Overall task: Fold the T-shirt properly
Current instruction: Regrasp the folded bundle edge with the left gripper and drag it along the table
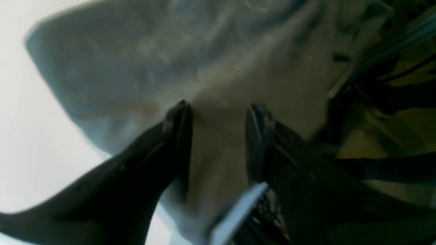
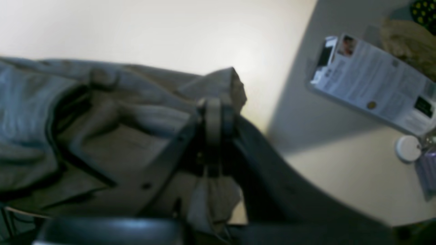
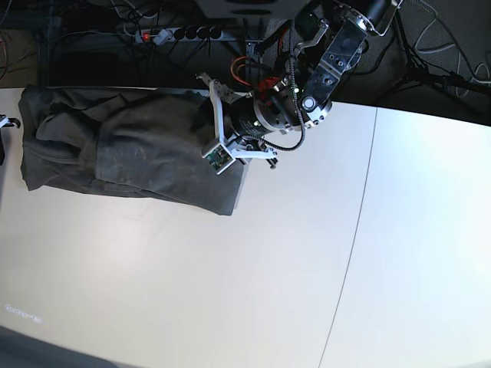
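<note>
Lay rumpled and partly folded, T-shirt point(image 3: 123, 149) dark olive-grey, at the table's point(image 3: 253, 291) far left corner.

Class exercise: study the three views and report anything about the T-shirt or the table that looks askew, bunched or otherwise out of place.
The T-shirt lies bunched and creased at the table's far left edge, its sides uneven rather than squared. The right gripper is shut above a fold of its cloth; the left gripper straddles another fold. Nothing looks spilled or damaged.

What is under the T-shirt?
The white table is under the T-shirt, which lies bunched along its far left edge. The cloth hides whatever part of the table it covers, and the left gripper sits on its right end.
</note>
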### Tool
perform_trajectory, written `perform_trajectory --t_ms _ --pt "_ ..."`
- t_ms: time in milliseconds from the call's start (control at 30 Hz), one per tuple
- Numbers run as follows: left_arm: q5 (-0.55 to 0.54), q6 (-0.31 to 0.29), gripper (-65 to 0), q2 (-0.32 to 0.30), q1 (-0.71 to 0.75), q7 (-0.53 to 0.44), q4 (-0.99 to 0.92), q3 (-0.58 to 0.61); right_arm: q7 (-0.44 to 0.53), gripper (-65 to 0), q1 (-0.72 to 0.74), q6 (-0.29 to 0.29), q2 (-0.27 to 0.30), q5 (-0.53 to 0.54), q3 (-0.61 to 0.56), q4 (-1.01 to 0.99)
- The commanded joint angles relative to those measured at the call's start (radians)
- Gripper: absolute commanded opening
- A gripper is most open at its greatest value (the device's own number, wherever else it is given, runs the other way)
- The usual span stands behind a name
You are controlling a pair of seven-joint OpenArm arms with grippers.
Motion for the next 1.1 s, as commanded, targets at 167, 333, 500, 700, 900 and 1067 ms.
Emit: perform_trajectory --t_ms 167,333,500,700,900,1067 --pt "-0.007 -0.014 -35.6 0.007 -0.079 -0.031 -0.008 -0.002 0.035 -65.0 0.000 0.066 0.035 -0.026 0.013 -0.099" --pt "-0.007 -0.014 -35.6 0.008 -0.097 -0.055 -0.087 -0.002 0.050 -65.0 0.003 0.067 0.069 0.006 0.013 -0.261" --pt "0.016 -0.014 -35.6 0.007 -0.114 -0.103 -0.185 -0.002 0.050 -65.0 0.003 0.067 0.090 0.058 0.013 -0.332" --pt "0.034 -0.014 -35.6 0.007 -0.183 -0.102 -0.356 -0.003 0.050 -65.0 0.003 0.067 0.090 0.058 0.013 -0.333" --pt "0.030 -0.014 -35.6 0.007 -0.244 -0.101 -0.516 -0.100 0.049 -65.0 0.003 0.067 0.090 0.058 0.013 -0.333" --pt "0.029 -0.046 -35.6 -0.001 -0.264 -0.098 -0.550 -0.219 0.049 -65.0 0.003 0.067 0.090 0.058 0.013 -0.333"
